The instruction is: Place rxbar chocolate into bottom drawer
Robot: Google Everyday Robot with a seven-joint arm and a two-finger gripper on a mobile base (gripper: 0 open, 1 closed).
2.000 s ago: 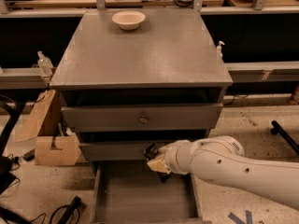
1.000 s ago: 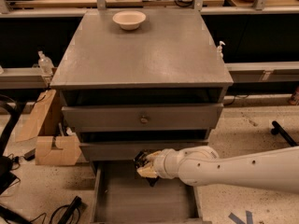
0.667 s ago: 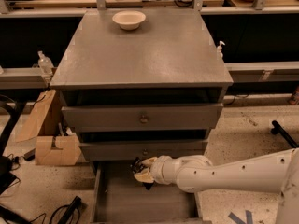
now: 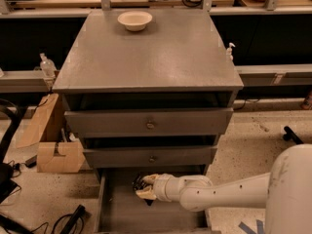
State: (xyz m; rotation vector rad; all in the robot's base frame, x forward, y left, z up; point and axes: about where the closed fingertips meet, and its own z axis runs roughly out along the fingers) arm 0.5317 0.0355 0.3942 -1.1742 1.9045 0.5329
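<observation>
The bottom drawer [image 4: 117,213] is pulled open at the foot of the grey cabinet and shows its flat grey floor. My gripper [image 4: 144,188] reaches in from the right, low over the back middle of the drawer. It is shut on the rxbar chocolate [image 4: 138,183], a small black bar that shows only as a dark piece between the cream fingers. The white arm [image 4: 219,194] stretches across the drawer's right wall.
Two drawers with round knobs [image 4: 150,125] sit above, slightly pulled out. A cream bowl [image 4: 134,19] stands on the cabinet top. Cardboard boxes [image 4: 53,152] and cables lie on the floor to the left. A dark wheeled leg [image 4: 292,134] is at right.
My gripper has moved left and down with the bar, from in front of the middle drawer's lower edge into the open bottom drawer. The arm now lies lower and more stretched out.
</observation>
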